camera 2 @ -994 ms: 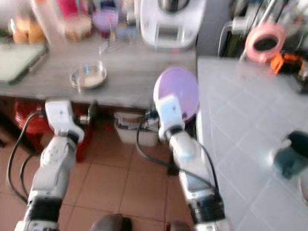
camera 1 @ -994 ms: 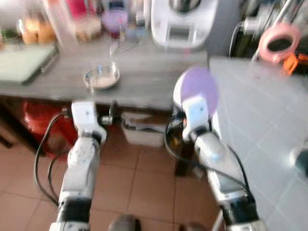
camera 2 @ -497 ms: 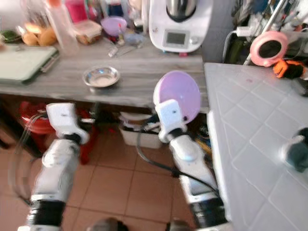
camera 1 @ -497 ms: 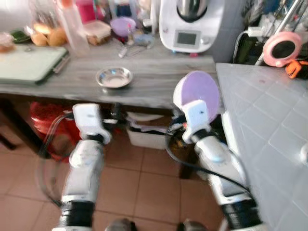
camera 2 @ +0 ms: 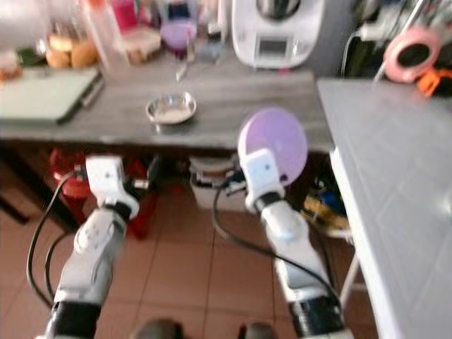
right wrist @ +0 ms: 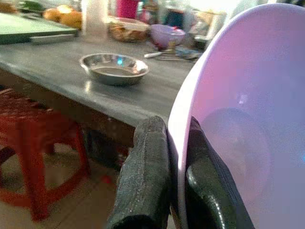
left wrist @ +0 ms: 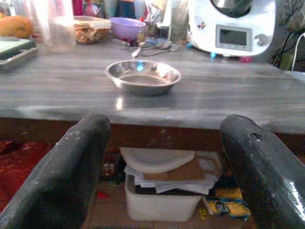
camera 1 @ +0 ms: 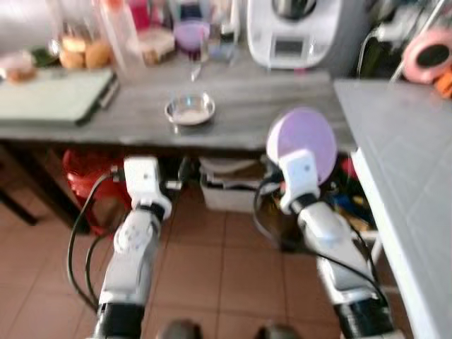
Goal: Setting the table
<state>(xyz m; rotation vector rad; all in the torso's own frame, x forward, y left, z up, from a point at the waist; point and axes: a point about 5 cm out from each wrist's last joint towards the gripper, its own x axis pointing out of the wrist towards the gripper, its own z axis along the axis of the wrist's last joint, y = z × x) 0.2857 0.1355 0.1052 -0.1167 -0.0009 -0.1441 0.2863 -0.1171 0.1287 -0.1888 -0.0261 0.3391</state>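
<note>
You're mid-carry: the right gripper (right wrist: 164,181) has its fingers clamped on the purple bowl's (camera 1: 302,135) rim, centre-right of frame, left gripper (left wrist: 162,157) wide open and empty, so next you need to reach the grey bench (camera 1: 282,113) and lay it flat.

The lilac bowl (right wrist: 238,124) looks like smooth plastic with a soft sheen, pinched between matt, slightly grainy black fingers (right wrist: 145,191). The small bowl (left wrist: 143,76) is shiny metal on a grey, faintly glossy wood-grain counter (left wrist: 228,95). The floor tiles (camera 1: 219,261), blurred, seem matt terracotta.
</note>
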